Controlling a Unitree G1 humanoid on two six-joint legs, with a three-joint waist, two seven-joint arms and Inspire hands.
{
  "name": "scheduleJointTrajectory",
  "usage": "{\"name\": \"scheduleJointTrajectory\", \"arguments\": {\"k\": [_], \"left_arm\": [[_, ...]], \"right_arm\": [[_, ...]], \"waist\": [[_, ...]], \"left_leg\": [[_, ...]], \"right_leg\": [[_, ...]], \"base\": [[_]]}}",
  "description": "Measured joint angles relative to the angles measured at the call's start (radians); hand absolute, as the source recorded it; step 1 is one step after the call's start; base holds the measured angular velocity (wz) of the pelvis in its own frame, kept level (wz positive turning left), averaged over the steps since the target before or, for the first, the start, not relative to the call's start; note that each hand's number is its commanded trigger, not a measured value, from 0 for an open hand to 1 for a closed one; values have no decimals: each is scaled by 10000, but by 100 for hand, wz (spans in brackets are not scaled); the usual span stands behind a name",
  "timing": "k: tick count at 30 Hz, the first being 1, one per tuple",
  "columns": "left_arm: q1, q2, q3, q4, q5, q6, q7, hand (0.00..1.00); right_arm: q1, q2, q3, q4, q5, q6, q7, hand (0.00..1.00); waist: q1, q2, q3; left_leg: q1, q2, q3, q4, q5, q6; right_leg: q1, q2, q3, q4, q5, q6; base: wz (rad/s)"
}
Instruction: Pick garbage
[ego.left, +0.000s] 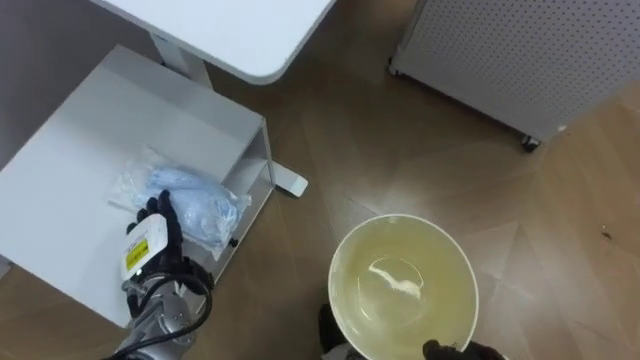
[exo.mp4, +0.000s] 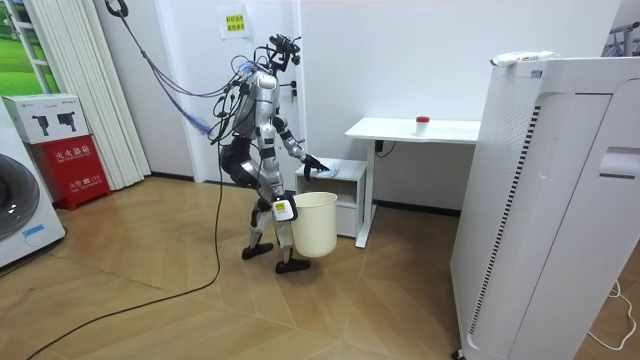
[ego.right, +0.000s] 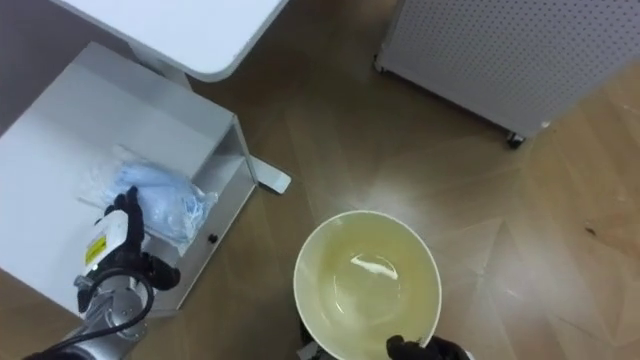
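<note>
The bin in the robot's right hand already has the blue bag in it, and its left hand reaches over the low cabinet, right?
Not quite. The left eye view shows the bin empty; the blue bag lies on the cabinet, under the left hand. The right hand does grip the bin's rim.

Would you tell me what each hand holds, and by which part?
The right hand holds the pale bucket by its rim; the left hand touches the blue bag, grip unclear.
</note>
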Motion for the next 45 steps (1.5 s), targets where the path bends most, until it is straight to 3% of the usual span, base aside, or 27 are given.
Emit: {"name": "scheduleJointTrajectory", "arguments": {"k": [1,4,9,13,20,33,39,45], "left_arm": [[-12,41,0,-3,155,63,35,100],[-56,135,-7,-12,540,186,452,100],[-452,811,-512,-7,725,358,893,100],[-417,708,-858,-24,795,402,1181,100],[-599,740,-1088,-4,1131,808,1145,100],[-589,761,-1055,-1,1594,835,1191,100],[-453,759,-975,17,1457,673,1111,100],[-50,621,-949,-3,1401,193,980,100]], "right_arm": [[0,-4,0,-34,7,55,3,100],[-5,-18,-3,-61,15,61,28,100],[-4,-138,-3,-465,77,275,-18,100],[0,-155,-2,-489,117,355,-9,100],[67,-194,321,-489,991,363,35,100],[81,-282,369,-454,1220,475,330,100],[85,-272,391,-446,1228,452,380,100],[49,-51,394,-4,1197,201,310,100]], "waist": [[-17,-18,10],[-75,-21,11],[-171,-35,5],[-177,-34,5],[-193,-34,4],[-157,-28,1],[-115,-28,1],[78,-25,2]], "left_leg": [[-55,23,0,52,-16,-12],[-240,53,-18,176,-28,-15],[-529,34,-37,470,-87,34],[-568,33,-79,585,-109,65],[-707,47,-79,700,-108,63],[-743,113,-72,708,-100,47],[-636,136,-78,639,-42,-41],[-67,152,-74,229,55,-110]], "right_leg": [[-47,13,-1,35,-6,6],[-225,16,-2,148,-31,-2],[-571,-65,3,511,-124,-54],[-586,-72,13,624,-185,-81],[-716,-52,25,643,-123,-85],[-694,-9,1,591,-28,-83],[-535,44,-9,402,48,-88],[156,176,-38,-278,329,-67]], "base": [[0],[0],[1],[2],[0],[0],[-2],[-5]]}}
